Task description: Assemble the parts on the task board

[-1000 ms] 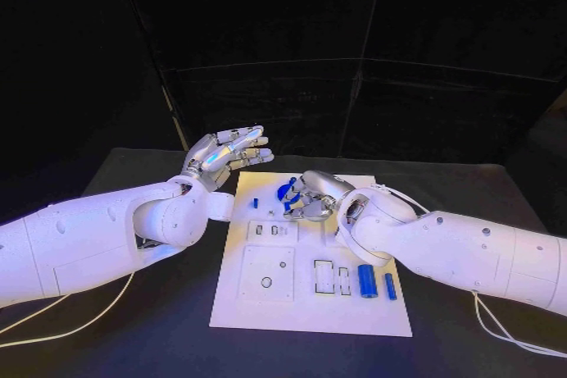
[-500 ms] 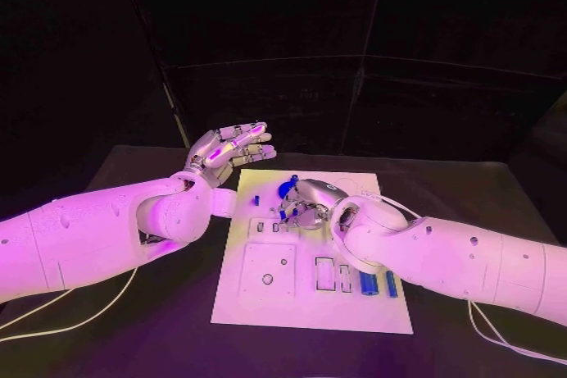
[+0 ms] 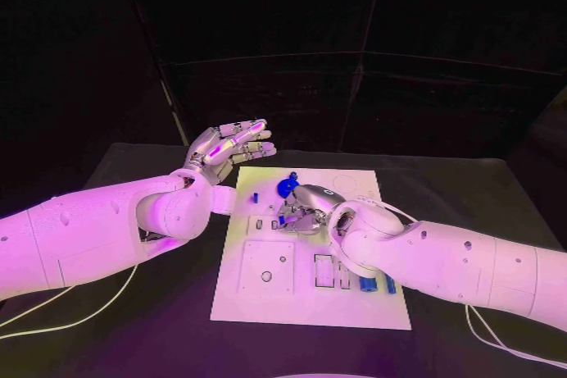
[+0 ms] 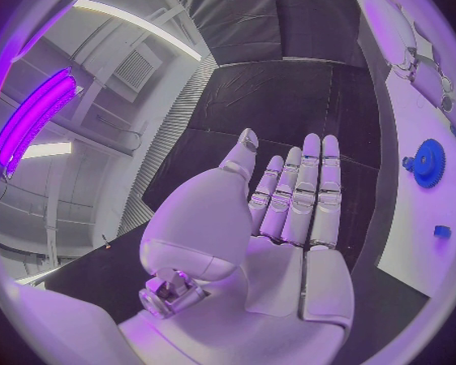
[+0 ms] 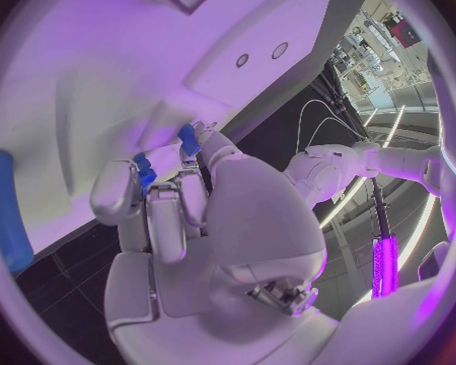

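A black table (image 3: 142, 312) stood before dark curtained walls, with a white cable (image 3: 71, 316) trailing across its near left side. In the middle of it lay the white task board (image 3: 310, 308), a long plate whose long axis ran away from me.

My left hand (image 3: 227, 151) was raised above the table's far left, just off the board's far left corner, palm open and fingers straight and close together, holding nothing.

My right hand (image 3: 306, 208) was held above the board's far half with its fingers curled in. In the right wrist view its fingertips (image 5: 142, 174) closed around a small blue part above the white surface; I could not tell whether they gripped it or only touched it.

A blue gear (image 3: 288, 185) lay flat on the board just beyond my right hand. A small blue peg (image 3: 254, 199) stood near the board's left edge. Two blue cylinders (image 3: 368, 283) lay side by side near the board's right edge, partly hidden under my right forearm, their long axes running along the board's length.
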`<state>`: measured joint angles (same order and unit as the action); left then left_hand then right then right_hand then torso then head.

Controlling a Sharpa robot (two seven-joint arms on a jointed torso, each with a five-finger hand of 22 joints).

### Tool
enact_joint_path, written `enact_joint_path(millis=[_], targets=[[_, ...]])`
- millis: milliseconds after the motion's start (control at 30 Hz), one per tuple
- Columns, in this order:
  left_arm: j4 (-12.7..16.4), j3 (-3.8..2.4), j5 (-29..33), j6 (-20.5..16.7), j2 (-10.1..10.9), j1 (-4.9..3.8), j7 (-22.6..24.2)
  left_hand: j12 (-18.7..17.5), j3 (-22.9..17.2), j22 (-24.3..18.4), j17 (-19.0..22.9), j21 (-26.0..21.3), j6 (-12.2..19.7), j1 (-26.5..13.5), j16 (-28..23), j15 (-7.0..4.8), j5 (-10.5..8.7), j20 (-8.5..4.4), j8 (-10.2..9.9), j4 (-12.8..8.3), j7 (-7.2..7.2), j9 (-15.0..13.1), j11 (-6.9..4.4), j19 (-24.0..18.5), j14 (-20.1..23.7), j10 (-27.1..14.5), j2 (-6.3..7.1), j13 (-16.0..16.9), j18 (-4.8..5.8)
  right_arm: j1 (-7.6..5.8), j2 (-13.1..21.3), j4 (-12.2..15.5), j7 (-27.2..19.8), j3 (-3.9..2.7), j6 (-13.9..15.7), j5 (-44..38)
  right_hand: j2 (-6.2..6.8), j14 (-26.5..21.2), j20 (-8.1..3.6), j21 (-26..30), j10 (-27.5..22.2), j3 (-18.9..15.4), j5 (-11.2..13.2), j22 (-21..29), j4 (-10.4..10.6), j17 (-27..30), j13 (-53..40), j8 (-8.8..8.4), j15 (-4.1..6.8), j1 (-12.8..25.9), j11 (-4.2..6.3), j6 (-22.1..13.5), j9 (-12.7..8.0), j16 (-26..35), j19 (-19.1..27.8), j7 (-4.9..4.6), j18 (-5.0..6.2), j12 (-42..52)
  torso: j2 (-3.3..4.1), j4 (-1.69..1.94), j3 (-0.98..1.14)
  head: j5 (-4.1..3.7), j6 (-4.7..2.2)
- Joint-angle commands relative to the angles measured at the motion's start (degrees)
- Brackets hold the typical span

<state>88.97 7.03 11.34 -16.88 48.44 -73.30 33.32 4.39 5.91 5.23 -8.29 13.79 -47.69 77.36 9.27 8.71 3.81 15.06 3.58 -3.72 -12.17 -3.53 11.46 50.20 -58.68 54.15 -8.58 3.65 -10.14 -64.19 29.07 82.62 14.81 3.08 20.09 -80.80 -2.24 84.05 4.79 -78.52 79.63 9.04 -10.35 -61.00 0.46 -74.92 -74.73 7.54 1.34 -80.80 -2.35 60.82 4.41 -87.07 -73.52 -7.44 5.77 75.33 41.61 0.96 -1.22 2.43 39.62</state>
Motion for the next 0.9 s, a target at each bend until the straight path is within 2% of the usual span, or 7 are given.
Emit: enact_joint_path(millis=[33, 533, 900], targets=[[0.0, -0.05, -0.4, 0.9, -0.1, -0.11, 0.1, -0.3, -0.1, -0.1, -0.1, -0.1, -0.1, -0.1, -0.4, 0.20, -0.03, 0.02, 0.0, -0.1, -2.72, 0.0, 0.36, 0.2, -0.4, -0.1, -0.15, -0.1, -0.26, 0.24, -0.1, -0.2, 0.0, 0.10, -0.4, -0.6, -0.53, 4.4, -0.25, -0.1, -0.2, 0.2, -0.1, 0.0, 0.0, -7.6, -0.1, 0.33, 0.50, -0.1, 0.24, 1.0, 0.3, 0.0, 0.2, 0.56, -0.13, -0.2, 0.00, 0.12, -0.02, -0.08, -0.02], [-0.1, -0.05, -0.4, 1.0, -0.1, -0.10, -0.1, -0.3, -0.2, -0.1, -0.1, -0.2, -0.2, -0.1, -0.4, 0.18, -0.03, 0.02, 0.0, -0.2, -2.71, 0.0, 0.34, 0.3, -0.4, 0.0, -0.17, 0.0, -0.27, 0.62, -0.2, -0.7, 0.2, 0.09, -1.4, 0.2, -0.13, 4.4, -0.24, 0.0, -0.2, 0.4, -0.1, 0.2, 0.0, -7.6, -0.1, 0.30, 0.49, 0.2, 0.23, 1.0, 0.2, 0.0, 0.3, 0.53, -0.09, -0.2, 0.01, 0.15, -0.07, -0.15, 0.20], [0.0, -0.05, -0.4, 0.7, 0.0, -0.10, -0.1, -0.3, -0.2, -0.1, -0.1, -0.2, -0.2, -0.1, -0.4, 0.18, -0.03, 0.02, 0.0, -0.2, -2.71, 0.0, 0.34, 0.3, -0.4, 0.0, -0.17, 0.0, -0.27, 0.67, 0.4, -0.6, 1.0, 0.09, -2.4, 0.2, 0.71, 4.3, -0.18, 0.3, -0.6, 0.9, 0.2, 0.6, -0.1, -7.4, 0.3, -0.02, 0.40, 0.9, 0.08, 0.4, 0.1, 0.1, 0.5, 0.32, -0.03, -0.8, -0.01, 0.14, -0.08, -0.03, 0.36]])
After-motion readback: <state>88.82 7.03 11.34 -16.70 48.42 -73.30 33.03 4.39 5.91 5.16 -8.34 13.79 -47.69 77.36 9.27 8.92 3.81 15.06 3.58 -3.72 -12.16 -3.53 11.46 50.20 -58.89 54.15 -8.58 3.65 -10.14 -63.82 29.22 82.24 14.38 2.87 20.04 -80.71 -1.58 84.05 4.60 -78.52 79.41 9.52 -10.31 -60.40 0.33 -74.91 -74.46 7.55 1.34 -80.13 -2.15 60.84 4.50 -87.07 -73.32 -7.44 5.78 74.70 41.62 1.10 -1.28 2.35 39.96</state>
